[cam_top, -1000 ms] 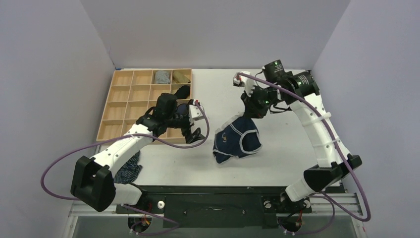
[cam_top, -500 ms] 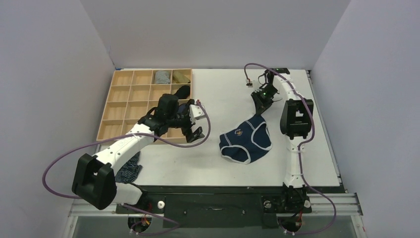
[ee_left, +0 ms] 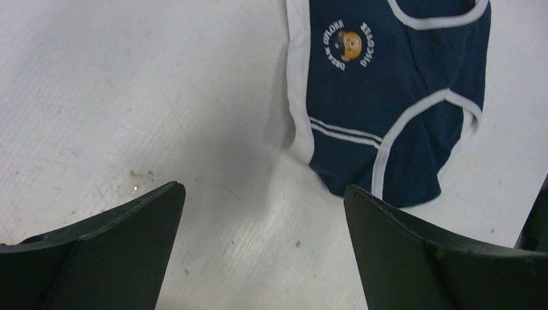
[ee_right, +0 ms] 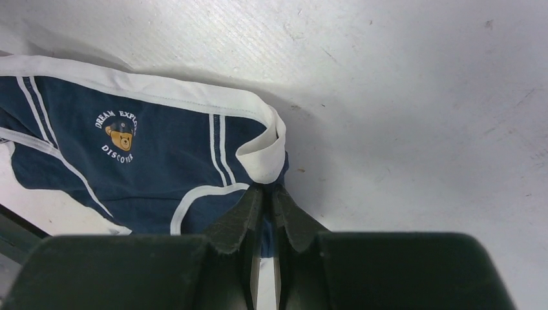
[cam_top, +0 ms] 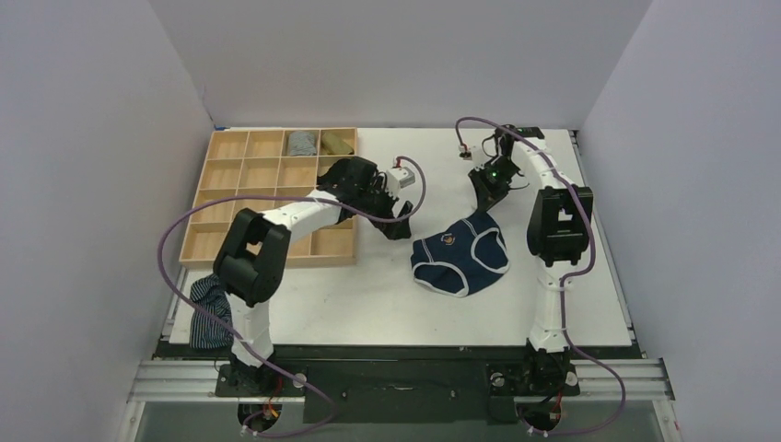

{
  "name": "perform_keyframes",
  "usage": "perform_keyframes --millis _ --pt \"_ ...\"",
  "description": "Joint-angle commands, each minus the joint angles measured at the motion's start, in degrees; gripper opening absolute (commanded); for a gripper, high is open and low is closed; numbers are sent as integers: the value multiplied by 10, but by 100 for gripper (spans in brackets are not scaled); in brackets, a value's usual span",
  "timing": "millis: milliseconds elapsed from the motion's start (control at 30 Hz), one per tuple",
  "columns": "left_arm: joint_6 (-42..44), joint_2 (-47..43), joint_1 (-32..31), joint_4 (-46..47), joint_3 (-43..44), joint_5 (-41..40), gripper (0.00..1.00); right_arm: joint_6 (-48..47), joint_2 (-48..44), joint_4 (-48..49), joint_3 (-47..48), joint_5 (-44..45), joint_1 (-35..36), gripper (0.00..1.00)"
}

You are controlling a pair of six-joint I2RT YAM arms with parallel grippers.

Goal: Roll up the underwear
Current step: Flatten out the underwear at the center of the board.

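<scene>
The underwear [cam_top: 460, 260] is navy blue with white trim and a small bear print. It lies spread flat on the white table, right of centre. My right gripper [cam_top: 481, 204] is at its far right corner, shut on the folded white waistband [ee_right: 263, 158]; in the right wrist view blue fabric shows between the fingertips [ee_right: 249, 206]. My left gripper [cam_top: 403, 219] hovers just left of the underwear [ee_left: 388, 97]. It is open [ee_left: 263, 189] over bare table, with nothing between its fingers [ee_left: 129, 239].
A wooden compartment tray [cam_top: 230, 175] stands at the back left, with a grey roll [cam_top: 300, 143] and an olive roll [cam_top: 337, 141] in its far cells. A dark striped garment [cam_top: 210, 313] hangs at the table's left near edge.
The underwear went from hanging bunched under my right gripper to lying spread on the table. My left arm swung right from the tray's front to the underwear's left side. The striped garment stayed put.
</scene>
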Motion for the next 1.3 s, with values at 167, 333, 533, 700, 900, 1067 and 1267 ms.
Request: perform_keyframes --millis 167,333,533,700,900,1067,1267 --pt "-145 123 -4 -20 120 44 84 4 -43 21 -22 -18 -1 6" --pt "-174 164 -4 -2 119 82 76 4 -45 21 -20 -18 -4 6" --pt "-235 199 -7 36 121 143 54 6 -53 22 -25 -29 -8 6" --pt "-222 193 -6 12 122 165 18 7 -72 27 -41 -38 -11 6" --pt "-164 126 22 -45 115 131 0 -2 -112 28 -70 -62 -17 5" --pt "-106 30 24 -90 82 82 0 -28 -190 28 -152 -96 -18 4" --pt "-24 -123 -20 -141 -13 26 0 -119 -325 -9 -284 -141 -16 4"
